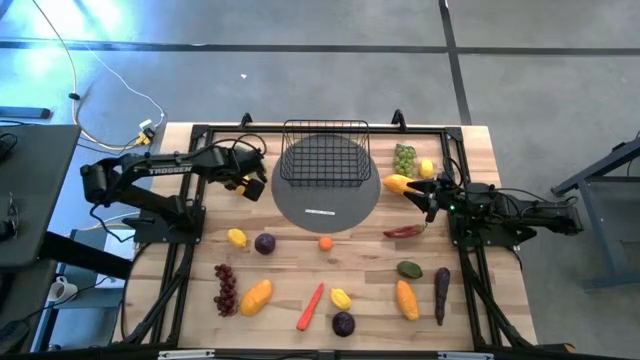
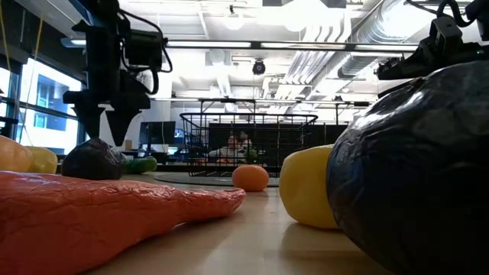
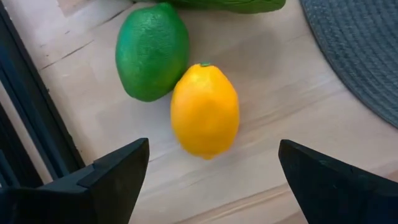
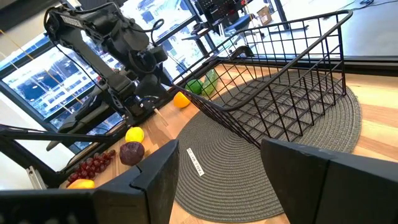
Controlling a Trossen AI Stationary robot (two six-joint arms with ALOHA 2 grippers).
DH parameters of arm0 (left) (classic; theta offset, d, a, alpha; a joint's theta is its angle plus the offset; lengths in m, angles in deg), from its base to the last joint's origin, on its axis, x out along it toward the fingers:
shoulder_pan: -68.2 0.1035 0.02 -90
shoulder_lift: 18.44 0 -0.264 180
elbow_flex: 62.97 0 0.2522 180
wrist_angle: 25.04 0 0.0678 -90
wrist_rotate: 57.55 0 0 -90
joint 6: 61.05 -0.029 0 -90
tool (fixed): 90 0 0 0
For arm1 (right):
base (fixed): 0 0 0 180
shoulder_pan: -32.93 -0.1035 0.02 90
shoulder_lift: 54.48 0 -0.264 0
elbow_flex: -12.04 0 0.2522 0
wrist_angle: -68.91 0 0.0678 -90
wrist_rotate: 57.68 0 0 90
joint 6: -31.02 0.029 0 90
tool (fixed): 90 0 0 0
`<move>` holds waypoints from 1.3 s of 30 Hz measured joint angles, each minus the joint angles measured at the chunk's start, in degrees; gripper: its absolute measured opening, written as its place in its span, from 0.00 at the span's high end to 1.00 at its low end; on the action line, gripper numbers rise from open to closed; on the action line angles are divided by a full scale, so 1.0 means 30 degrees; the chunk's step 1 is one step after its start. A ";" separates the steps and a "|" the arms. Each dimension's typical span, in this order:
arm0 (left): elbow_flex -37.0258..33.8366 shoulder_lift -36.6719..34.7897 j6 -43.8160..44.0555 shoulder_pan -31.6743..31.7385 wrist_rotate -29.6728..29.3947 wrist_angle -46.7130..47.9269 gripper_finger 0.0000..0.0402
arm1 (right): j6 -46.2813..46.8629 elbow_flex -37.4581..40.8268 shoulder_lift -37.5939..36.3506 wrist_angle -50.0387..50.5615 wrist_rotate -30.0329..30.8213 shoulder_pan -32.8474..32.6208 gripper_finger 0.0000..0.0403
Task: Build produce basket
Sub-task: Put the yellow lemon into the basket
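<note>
Wooden table: left gripper spread wide above a lemon; right gripper likewise parted, empty.

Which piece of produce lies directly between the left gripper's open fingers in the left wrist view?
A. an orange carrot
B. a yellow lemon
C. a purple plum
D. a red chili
B: the left wrist view shows a yellow lemon on the wood between the spread fingers of the left gripper, with a green lime touching it.
</note>
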 joint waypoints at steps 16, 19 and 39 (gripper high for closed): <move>-0.0007 0.2313 0.2557 0.0000 -0.0278 -0.0750 0.13 | -0.0003 0.0004 -0.0002 -0.0001 0.0001 0.0001 0.48; -0.0007 0.2639 0.3189 0.0000 -0.0799 -0.0984 0.13 | -0.0007 -0.0002 0.0000 0.0003 0.0003 -0.0002 0.48; -0.0007 0.5021 0.4399 0.0000 -0.1414 -0.2029 0.13 | 0.0000 -0.0002 -0.0001 -0.0004 -0.0003 0.0005 0.48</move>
